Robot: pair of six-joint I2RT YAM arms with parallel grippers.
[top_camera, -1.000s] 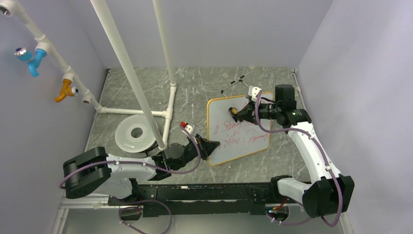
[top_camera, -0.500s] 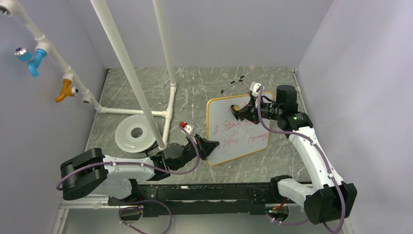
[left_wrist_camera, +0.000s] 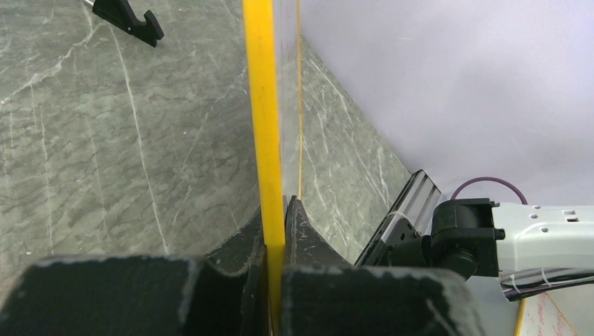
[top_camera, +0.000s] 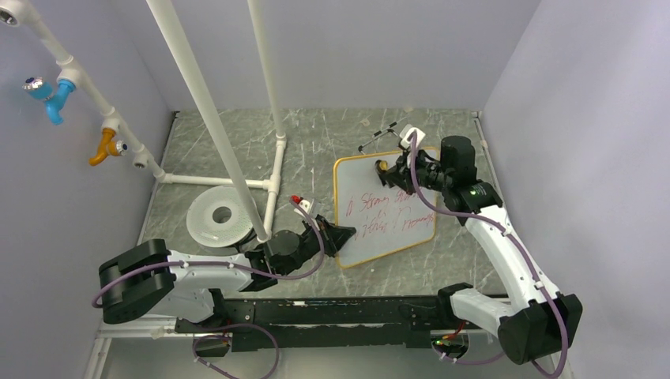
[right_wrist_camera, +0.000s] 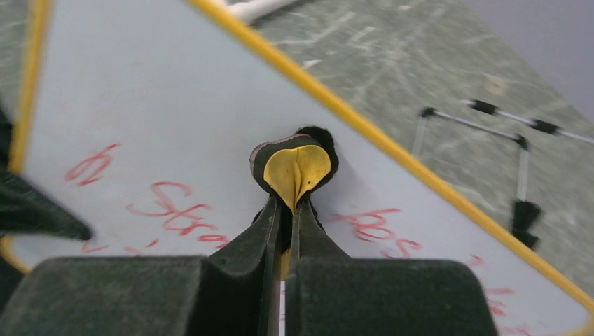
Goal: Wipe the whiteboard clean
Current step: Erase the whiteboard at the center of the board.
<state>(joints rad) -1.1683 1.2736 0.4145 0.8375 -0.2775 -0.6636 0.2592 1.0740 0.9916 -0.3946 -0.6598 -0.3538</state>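
The whiteboard (top_camera: 385, 212) lies tilted on the table, white with an orange-yellow frame and red scrawl across its middle. My left gripper (top_camera: 341, 235) is shut on the board's near-left frame edge (left_wrist_camera: 268, 126), which runs between the jaws in the left wrist view. My right gripper (top_camera: 386, 168) is shut on a small yellow eraser pad with a black backing (right_wrist_camera: 295, 166). The pad rests on the board's white face (right_wrist_camera: 161, 105) close to the far frame edge, above the red writing (right_wrist_camera: 168, 203).
A round white disc with a centre hole (top_camera: 221, 215) lies left of the board, beside a white pipe frame (top_camera: 278, 170). A thin black wire stand (top_camera: 381, 134) lies beyond the board's far edge and shows in the right wrist view (right_wrist_camera: 490, 115). Walls enclose the table.
My right gripper has slid the eraser pad a short way up the board toward its far edge. The left gripper keeps its hold; the board has shifted slightly.
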